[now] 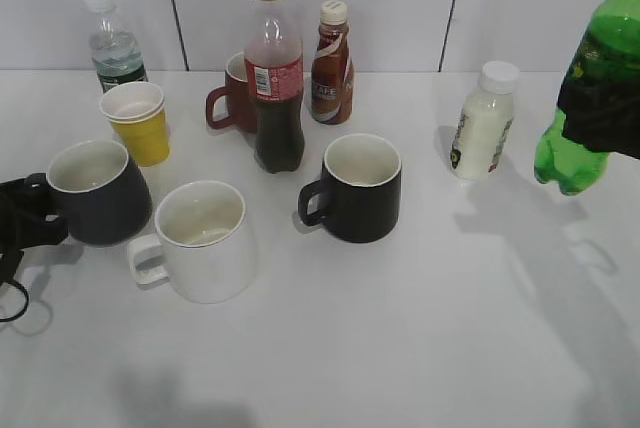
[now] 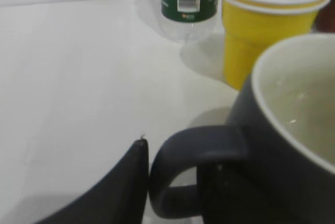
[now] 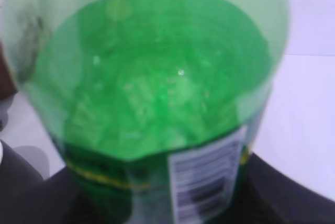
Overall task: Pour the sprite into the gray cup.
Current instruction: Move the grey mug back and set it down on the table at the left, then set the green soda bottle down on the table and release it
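At the right edge of the exterior frame the sprite (image 1: 585,113) hangs clear of the counter (image 1: 430,328), gripped around its label by the right claw (image 1: 600,113), whose dark body wraps the bottle's middle; the right wrist view shows the claw pinching the sprite (image 3: 157,93) low on the label, its green belly filling the frame. Far across, at the left edge, the gray cup (image 1: 95,191) stands on the counter, with the left claw (image 1: 25,218) at its handle; in the left wrist view one dark finger (image 2: 120,187) lies just beside the handle loop of the gray cup (image 2: 272,145), but whether that claw is spread or pressed on the handle I cannot tell. The likely trouble is the long carry: the white mug (image 1: 200,240), black mug (image 1: 358,186) and cola bottle (image 1: 275,73) stand between, and a low pass could knock them. Tilting early would spill into the wrong mug or onto the counter. An unsteadied cup might also shift under the stream.
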Robot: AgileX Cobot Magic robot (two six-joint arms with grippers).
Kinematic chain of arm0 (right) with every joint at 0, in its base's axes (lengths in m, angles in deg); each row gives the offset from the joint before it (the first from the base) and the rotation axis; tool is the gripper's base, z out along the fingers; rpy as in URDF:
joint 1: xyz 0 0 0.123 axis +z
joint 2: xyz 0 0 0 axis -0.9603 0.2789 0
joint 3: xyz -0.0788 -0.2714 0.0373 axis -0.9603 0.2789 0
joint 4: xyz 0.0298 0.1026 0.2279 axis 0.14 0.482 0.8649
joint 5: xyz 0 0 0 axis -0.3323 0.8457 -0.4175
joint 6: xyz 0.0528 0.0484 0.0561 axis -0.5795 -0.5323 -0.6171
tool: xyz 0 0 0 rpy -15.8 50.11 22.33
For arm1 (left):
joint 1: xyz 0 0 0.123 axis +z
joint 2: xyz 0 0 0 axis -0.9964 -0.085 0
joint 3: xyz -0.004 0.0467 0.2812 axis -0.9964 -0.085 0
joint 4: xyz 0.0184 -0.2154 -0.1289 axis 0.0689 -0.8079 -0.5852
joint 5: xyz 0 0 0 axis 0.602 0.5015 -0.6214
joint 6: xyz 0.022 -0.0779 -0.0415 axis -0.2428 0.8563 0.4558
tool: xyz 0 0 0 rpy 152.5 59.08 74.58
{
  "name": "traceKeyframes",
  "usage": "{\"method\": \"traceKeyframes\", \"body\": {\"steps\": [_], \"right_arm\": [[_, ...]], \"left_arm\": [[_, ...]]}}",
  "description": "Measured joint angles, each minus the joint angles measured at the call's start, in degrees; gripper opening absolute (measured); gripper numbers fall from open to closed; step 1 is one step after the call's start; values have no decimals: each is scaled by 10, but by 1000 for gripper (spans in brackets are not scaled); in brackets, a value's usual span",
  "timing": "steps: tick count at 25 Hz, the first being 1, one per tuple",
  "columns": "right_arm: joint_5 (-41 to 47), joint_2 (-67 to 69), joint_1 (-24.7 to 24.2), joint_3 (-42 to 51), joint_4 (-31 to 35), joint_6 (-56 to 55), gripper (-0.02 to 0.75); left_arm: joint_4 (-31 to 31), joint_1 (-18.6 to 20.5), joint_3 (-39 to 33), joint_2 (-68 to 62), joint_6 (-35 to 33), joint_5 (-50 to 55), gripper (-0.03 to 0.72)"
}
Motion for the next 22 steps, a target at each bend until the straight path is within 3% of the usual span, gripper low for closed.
{"method": "traceKeyframes", "body": {"steps": [13, 17, 22], "right_arm": [[-7, 0, 0, 3, -21, -13, 377], [-86, 8, 0, 36, -58, -27, 377], [-206, 89, 0, 65, -57, 2, 377]], "left_arm": [[-11, 0, -70, 1, 0, -13, 348], [-22, 0, -93, 18, 0, -13, 349], [-27, 0, -118, 64, 0, -14, 350]]}}
